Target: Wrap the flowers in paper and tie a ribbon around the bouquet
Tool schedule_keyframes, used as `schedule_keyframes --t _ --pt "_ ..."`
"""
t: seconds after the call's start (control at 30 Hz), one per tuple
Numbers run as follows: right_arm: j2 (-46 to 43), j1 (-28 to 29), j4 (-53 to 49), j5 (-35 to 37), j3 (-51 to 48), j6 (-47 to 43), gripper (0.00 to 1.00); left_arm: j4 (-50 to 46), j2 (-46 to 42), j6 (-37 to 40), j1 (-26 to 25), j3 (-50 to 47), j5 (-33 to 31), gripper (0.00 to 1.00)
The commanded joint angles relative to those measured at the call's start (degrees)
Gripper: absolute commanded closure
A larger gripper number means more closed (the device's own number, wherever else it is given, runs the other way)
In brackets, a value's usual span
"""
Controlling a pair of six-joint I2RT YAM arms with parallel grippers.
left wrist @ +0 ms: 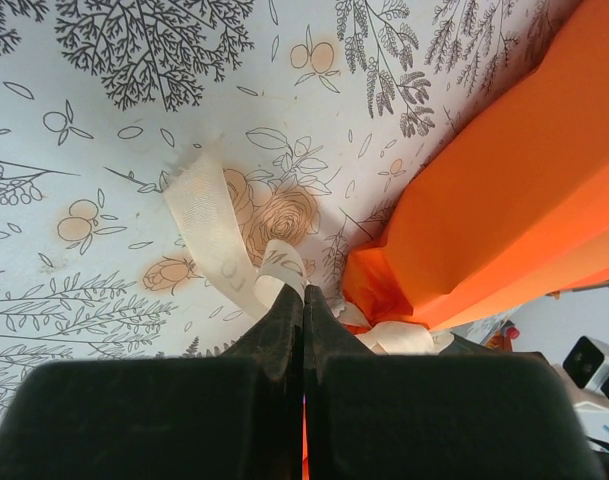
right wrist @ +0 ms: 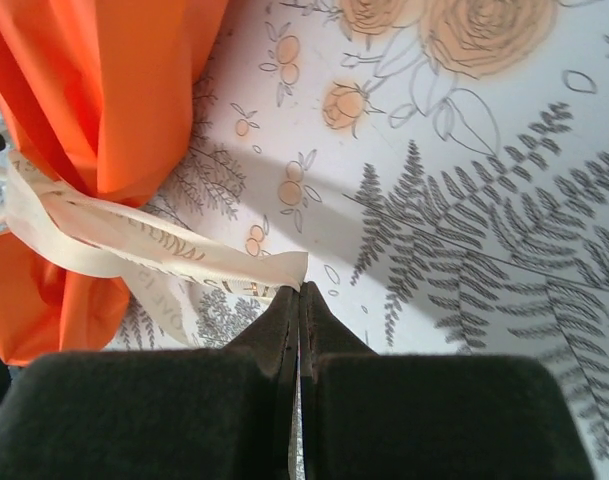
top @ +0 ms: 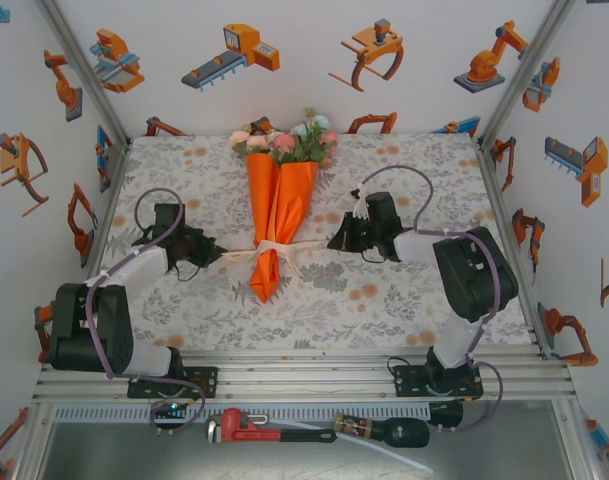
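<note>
Now the bouquet (top: 279, 215) lies in the middle of the counter (top: 384, 290), flowers (top: 284, 140) at the far end, with the ribbon (top: 274, 247) wrapped round its narrow near waist. My left gripper (top: 217, 255) is clamped on the ribbon's left tail and my right gripper (top: 334, 243) on its right tail. To cinch well, I judge both tails should be drawn apart evenly and low, so the paper isn't dragged sideways.

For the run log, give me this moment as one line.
bouquet: wrapped, lying flat | ribbon: around its narrow end | left gripper: shut on ribbon | right gripper: shut on ribbon
</note>
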Motion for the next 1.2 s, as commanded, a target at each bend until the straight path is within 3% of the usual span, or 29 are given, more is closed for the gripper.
schedule_keyframes --t 0.0,0.23,0.77,1.17 --pt "-2.0 -2.5 -4.3 6.7 -2.1 -1.8 1.00 -2.3 -0.6 4.4 1.2 -0.6 -2.3 1.00" --pt "-4.1 -4.5 -7.9 12.3 -3.5 -1.7 1.00 -7.4 3.1 12.9 1.7 3.0 -3.3 1.00" --pt "-9.7 -9.8 -17.9 28.6 -6.2 0.4 1.00 -3.7 3.3 13.7 5.0 -1.3 -4.7 1.00" --pt "-12.8 -14.5 -22.4 35.5 -7.9 4.1 1.00 -3.0 4.0 14.0 6.7 -2.9 -5.7 1.00"
